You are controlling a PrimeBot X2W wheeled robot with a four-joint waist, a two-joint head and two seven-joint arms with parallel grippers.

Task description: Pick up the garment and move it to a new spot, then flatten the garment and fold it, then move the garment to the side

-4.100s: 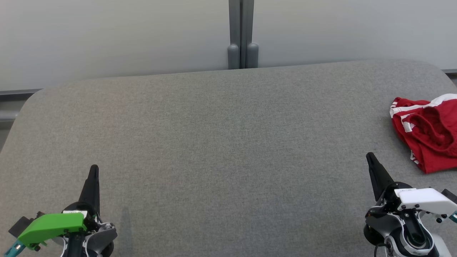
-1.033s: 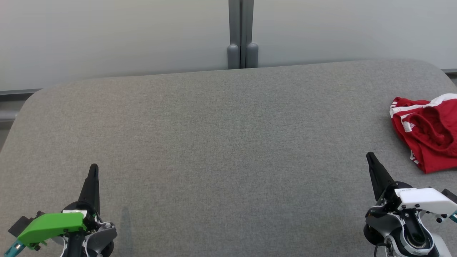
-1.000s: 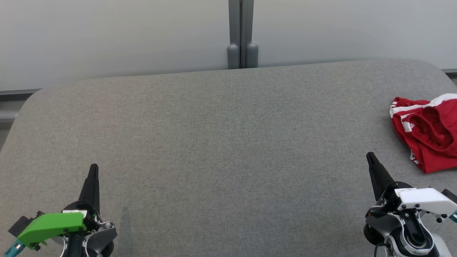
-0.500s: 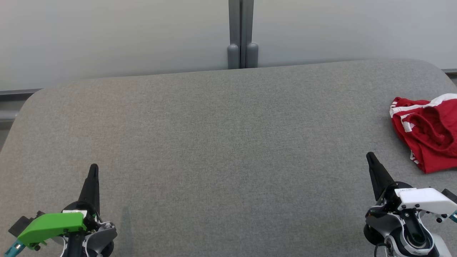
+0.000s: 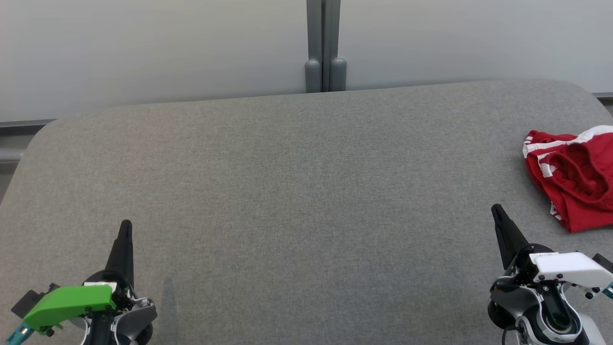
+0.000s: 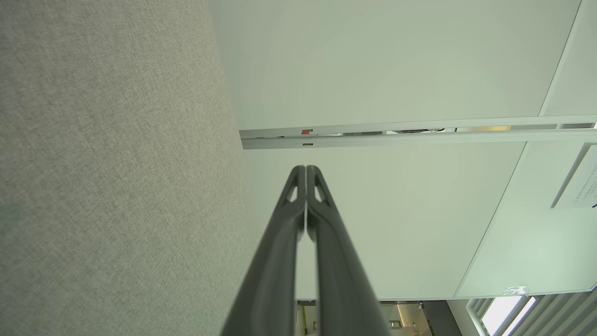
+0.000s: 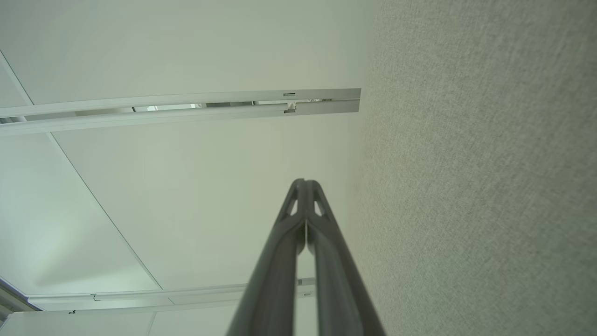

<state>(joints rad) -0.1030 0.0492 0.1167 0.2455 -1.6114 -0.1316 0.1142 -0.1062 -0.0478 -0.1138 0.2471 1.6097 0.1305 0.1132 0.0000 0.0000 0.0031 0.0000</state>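
Note:
The garment point(image 5: 574, 177) is a crumpled red piece with white stripes, lying at the right edge of the grey padded table point(image 5: 306, 191) and partly cut off by the head view's border. My right gripper point(image 5: 498, 212) rests at the lower right, shut and empty, a short way to the near left of the garment. At the lower left my left gripper point(image 5: 126, 226) is shut too, holding nothing, far from the cloth. Each wrist view shows its own tips pressed together, the left gripper point(image 6: 305, 169) and the right gripper point(image 7: 304, 183), against pale wall panels.
Pale wall panels with a grey vertical post point(image 5: 324, 45) stand behind the table's far edge. The table's corners are rounded, and a strip of floor and rail point(image 5: 9, 143) shows past its left end.

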